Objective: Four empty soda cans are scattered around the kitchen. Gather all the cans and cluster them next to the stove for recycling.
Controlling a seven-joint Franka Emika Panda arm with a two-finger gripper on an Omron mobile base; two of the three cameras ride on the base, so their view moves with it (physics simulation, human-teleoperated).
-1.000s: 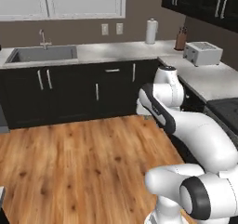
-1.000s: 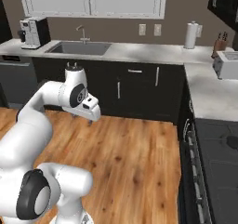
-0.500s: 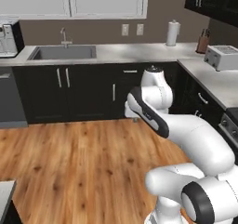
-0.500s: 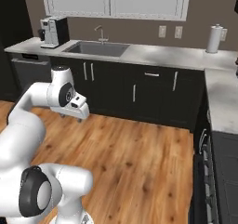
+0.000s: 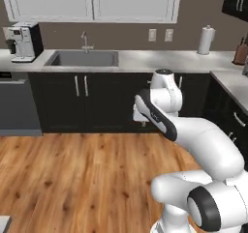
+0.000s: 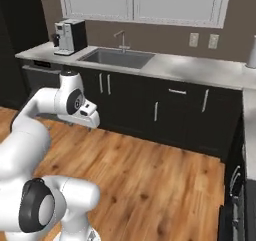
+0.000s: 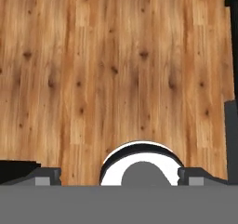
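Two base views face the same run of dark cabinets: from the left one, the sink (image 5: 87,59) sits in the grey counter (image 5: 160,60) with a coffee machine (image 5: 23,42) to its left and a paper towel roll (image 5: 206,40) far to its right, the arm folded in front — no soda can among them. From the right one, the gripper (image 6: 89,116) hangs below and left of the sink (image 6: 116,58), over the wood floor (image 6: 150,175). In the hand view, the fingertips (image 7: 46,175) stand spread wide with nothing between them — plain floor planks (image 7: 116,65) beneath.

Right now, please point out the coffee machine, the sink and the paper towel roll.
coffee machine (image 5: 23,41): left base view, on the middle of its body.
sink (image 5: 85,59): left base view, on the basin floor.
paper towel roll (image 5: 206,40): left base view, on the white roll's side.
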